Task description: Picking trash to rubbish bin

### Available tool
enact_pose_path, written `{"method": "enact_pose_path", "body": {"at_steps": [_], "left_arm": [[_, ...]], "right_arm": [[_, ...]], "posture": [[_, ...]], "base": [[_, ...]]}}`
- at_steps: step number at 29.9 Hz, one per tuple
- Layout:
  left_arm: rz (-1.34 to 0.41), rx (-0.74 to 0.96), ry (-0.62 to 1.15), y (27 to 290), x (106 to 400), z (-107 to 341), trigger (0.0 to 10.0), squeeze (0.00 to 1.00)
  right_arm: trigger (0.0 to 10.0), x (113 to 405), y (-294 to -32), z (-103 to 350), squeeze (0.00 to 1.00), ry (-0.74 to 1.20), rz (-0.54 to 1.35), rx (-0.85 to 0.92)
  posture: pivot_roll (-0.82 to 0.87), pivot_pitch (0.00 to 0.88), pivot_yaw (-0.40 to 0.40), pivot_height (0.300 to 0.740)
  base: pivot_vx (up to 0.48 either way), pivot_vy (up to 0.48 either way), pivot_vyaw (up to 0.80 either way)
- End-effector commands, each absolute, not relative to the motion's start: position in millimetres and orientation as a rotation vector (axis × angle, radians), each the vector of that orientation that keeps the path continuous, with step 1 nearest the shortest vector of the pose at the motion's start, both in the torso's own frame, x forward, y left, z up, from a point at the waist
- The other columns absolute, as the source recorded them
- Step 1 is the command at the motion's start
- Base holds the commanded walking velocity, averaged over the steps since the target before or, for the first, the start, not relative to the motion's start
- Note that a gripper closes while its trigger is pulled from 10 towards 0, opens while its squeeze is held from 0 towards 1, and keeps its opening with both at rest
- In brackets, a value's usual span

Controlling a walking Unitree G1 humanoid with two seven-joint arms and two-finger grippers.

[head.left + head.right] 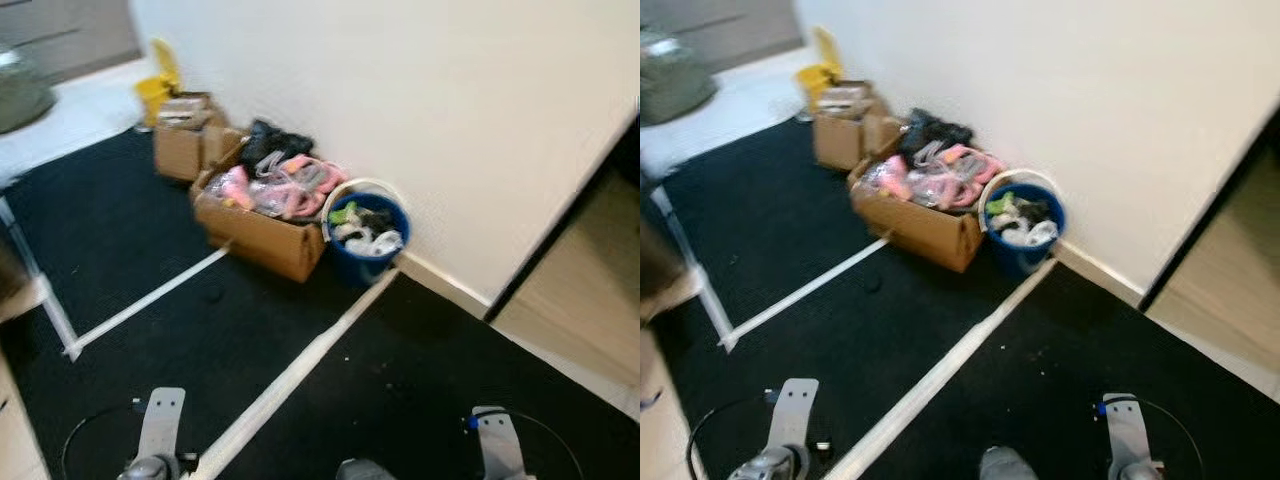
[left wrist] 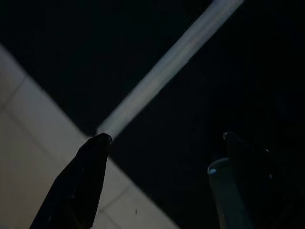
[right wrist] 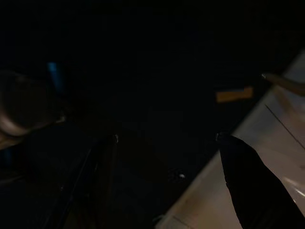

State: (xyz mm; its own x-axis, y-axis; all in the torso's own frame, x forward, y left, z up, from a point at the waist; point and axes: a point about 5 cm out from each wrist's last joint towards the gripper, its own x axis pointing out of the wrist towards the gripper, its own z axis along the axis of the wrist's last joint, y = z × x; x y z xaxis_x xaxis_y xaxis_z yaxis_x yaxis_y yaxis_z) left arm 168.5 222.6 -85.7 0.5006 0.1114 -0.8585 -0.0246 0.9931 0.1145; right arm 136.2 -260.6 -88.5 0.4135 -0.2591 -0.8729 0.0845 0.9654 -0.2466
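a round blue bucket (image 1: 366, 243) stands on the floor right against the white wall (image 1: 450, 110). it is full of trash, with green and white bits on top, and it has a pale hoop handle. a brown cardboard box (image 1: 262, 236) touches its side. the box is stuffed with pink and clear plastic things and a black bag. a smaller cardboard box (image 1: 180, 146) sits farther along the wall, and a yellow thing (image 1: 158, 84) stands past it. the floor is a soft black mat (image 1: 150, 240) with long white strips (image 1: 290, 377) across it. no words can be read. both arms hang low. the left gripper (image 2: 164, 138) is spread wide over the mat and holds nothing. the right gripper (image 3: 167, 138) is spread wide too, holding nothing.
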Motion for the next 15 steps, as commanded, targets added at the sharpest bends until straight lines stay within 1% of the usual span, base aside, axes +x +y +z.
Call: {"method": "enact_pose_path", "body": {"at_steps": [1,15], "left_arm": [[0.080,0.106,1.087,225.9,156.3,-90.2,10.0,0.00],[0.068,0.113,1.090,226.4,155.4,-90.4,10.0,0.00]], "right_arm": [[10.0,135.4,-253.2,-91.1,0.00,1.136,-0.192,-0.175],[10.0,141.7,-255.8,-88.2,0.00,1.129,-0.179,-0.191]], "posture": [[-0.11,0.000,0.035,0.740],[-0.11,0.000,0.038,0.740]], "base": [[0.000,0.000,-0.79],[0.000,0.000,-0.80]]}}
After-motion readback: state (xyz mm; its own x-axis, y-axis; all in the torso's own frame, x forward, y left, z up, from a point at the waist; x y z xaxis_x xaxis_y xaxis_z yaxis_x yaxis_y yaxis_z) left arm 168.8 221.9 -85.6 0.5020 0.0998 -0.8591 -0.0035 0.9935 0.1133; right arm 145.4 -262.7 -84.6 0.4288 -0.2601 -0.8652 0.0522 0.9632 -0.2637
